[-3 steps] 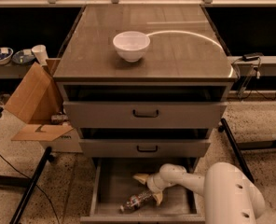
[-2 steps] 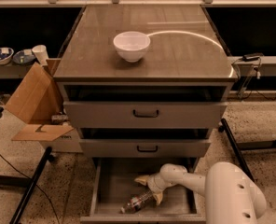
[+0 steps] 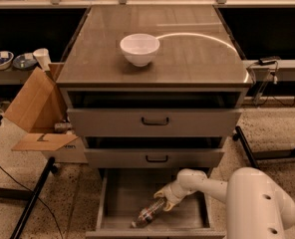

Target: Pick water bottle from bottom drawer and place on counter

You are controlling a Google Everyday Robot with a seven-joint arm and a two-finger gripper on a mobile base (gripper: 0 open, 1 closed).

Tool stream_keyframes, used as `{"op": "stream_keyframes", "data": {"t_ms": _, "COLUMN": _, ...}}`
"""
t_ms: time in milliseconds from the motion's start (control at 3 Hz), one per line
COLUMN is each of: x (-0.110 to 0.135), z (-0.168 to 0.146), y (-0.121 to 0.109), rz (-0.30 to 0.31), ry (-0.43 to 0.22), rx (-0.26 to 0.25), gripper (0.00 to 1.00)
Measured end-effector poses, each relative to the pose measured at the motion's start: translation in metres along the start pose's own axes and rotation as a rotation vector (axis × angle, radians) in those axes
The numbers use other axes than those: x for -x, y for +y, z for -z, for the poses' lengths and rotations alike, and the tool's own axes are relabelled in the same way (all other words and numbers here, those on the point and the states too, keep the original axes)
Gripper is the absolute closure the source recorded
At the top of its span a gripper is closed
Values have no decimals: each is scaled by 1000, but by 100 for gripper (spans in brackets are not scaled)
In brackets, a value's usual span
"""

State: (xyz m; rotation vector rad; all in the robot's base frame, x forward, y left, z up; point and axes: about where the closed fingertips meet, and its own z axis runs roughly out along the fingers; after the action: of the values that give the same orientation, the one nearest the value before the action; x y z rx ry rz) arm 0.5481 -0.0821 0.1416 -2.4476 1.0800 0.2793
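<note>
At the very front, the bulky white shell of the robot arm (image 3: 259,203) is seen at the lower right, and from it a slimmer white forearm is stretched leftward into the pulled-out bottom drawer (image 3: 120,195), the lowest and deepest grey metal drawer with a plain grey-brown floor. The small clear crinkled plastic water bottle (image 3: 147,215) is found lying on its side on that floor, near the drawer's front, tilted so that its upper end is turned toward the arm. The cream-tipped gripper (image 3: 163,202) is placed low inside the drawer, right at that upper end of the bottle; it is partly open and closing. Above the drawer, two shallower grey drawers with black handles, the middle one (image 3: 112,158) and the top one (image 3: 197,122), are both drawn slightly out. Farther back, the wide glossy brown-grey counter (image 3: 197,63) is topped by a round white bowl (image 3: 139,48). To the left of the cabinet, an open brown cardboard box (image 3: 30,103) is seen on the floor.
</note>
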Motion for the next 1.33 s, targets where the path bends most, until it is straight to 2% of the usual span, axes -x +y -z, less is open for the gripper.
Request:
{"op": "stream_keyframes", "data": {"t_ms": 333, "x": 38, "z": 42, "y": 16, "rz": -40, "ry": -7, "rx": 62, "gripper": 95}}
{"op": "stream_keyframes", "data": {"t_ms": 667, "x": 58, "z": 71, "y": 33, "rz": -69, "ry": -17, "rx": 71, "gripper": 100}}
{"op": "stream_keyframes", "data": {"t_ms": 1000, "x": 75, "z": 108, "y": 49, "rz": -97, "ry": -7, "rx": 25, "gripper": 100}}
{"op": "stream_keyframes", "data": {"t_ms": 1333, "x": 92, "z": 165, "y": 59, "rz": -138, "ry": 26, "rx": -69, "gripper": 100}}
